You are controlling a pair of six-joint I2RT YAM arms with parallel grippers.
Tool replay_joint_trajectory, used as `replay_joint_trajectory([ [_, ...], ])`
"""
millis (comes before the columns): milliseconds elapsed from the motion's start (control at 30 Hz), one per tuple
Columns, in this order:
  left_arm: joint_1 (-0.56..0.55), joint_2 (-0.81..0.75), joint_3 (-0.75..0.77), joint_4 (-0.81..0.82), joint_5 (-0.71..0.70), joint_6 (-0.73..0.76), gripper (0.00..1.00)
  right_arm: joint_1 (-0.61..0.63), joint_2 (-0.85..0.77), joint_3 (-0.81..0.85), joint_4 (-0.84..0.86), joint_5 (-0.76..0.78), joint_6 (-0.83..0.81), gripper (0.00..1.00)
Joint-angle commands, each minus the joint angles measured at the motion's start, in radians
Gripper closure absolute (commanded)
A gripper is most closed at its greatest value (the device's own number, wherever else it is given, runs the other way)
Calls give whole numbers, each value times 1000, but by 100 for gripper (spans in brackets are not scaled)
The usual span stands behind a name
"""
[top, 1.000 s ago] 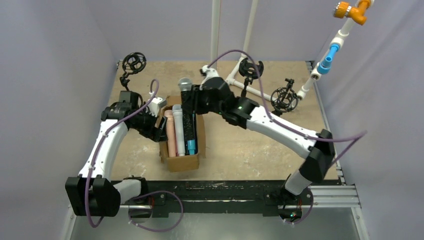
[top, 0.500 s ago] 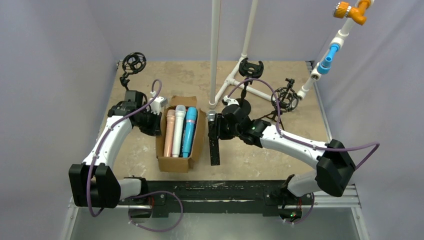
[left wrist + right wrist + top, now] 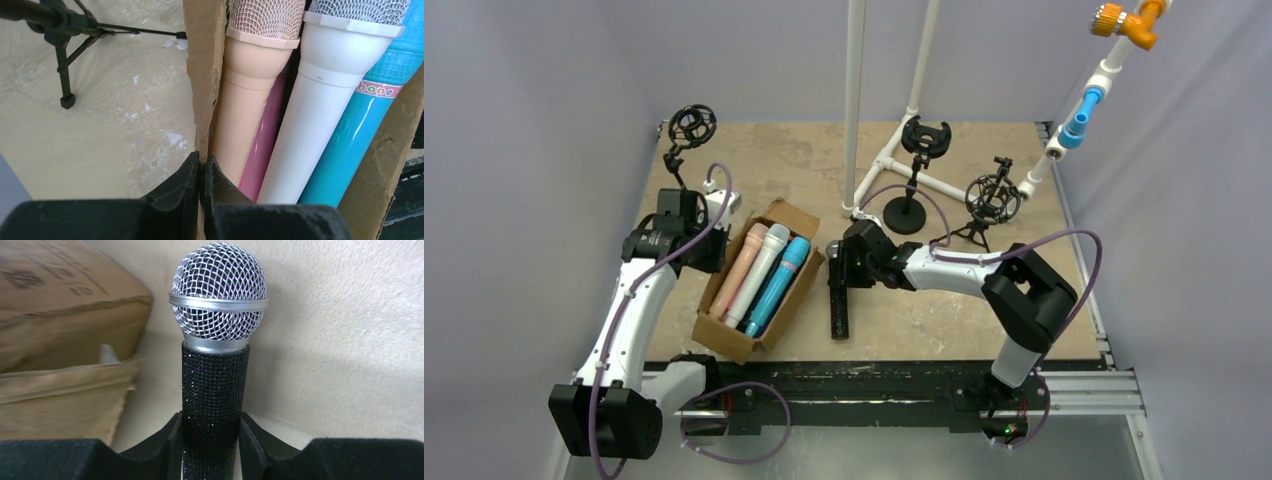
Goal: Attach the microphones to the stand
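- Beige, scuffed tabletop (image 3: pixel 924 315) closed in by pale lavender walls (image 3: pixel 524 100); a white pipe frame (image 3: pixel 854 100) rises at its far side.
- Left pincer (image 3: pixel 201 170): jaws pressed together on the side wall of the cardboard box (image 3: pixel 202 75), with one finger outside the box and the other inside.
- Just right of the inner finger, inside the box, the peach microphone (image 3: pixel 250 100) lies against the gripped wall. The pink microphone (image 3: pixel 265 160) lies lower, wedged between it and the next one.
- Further right of the same pincer, the white microphone (image 3: pixel 320 115) and then the blue microphone (image 3: pixel 360 135) lie side by side. All mesh heads that show point away from the fingertips.
- Ahead and to the left of the left pincer, well apart from the box, stand the thin legs of a black tripod stand (image 3: pixel 62 65).
- Right pincer (image 3: pixel 214 422): closed narrowly around the body of the black glitter microphone (image 3: pixel 215 375), with one finger touching each side. The silver mesh head projects straight ahead of the fingertips.
- In the overhead view the rest of that body runs back behind the right pincer toward the near edge of the table. Whether it rests on the surface cannot be told.
- To the left of the right pincer the cardboard box sits near, but apart from the held microphone.
- Beyond the right pincer stand a round-base clip stand (image 3: pixel 907 213) and, to that stand's right, a tripod shock-mount stand (image 3: pixel 992 195).
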Motion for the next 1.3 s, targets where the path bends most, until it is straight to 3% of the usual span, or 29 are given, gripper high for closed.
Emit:
replay_joint_trajectory([
  [0,3,-33,17,41,-131,-116,100,-2,53,80,76,-11,37,100],
  [200,3,-66,2,43,-189,-191,100,-2,138,146,85,-19,32,97],
  [367,3,-79,1,27,-226,-251,100,-3,145,174,78,-20,12,62],
  [533,3,-88,-3,12,-253,-300,100,-2,87,173,70,-70,14,48],
  [767,3,-89,-5,1,-234,-303,100,-2,-22,175,5,-61,-8,44],
  [933,3,-90,1,-5,-238,-308,100,9,-118,229,-43,6,-42,47],
  [1267,3,-102,22,-41,-227,-333,100,171,58,499,-104,-64,-26,47],
])
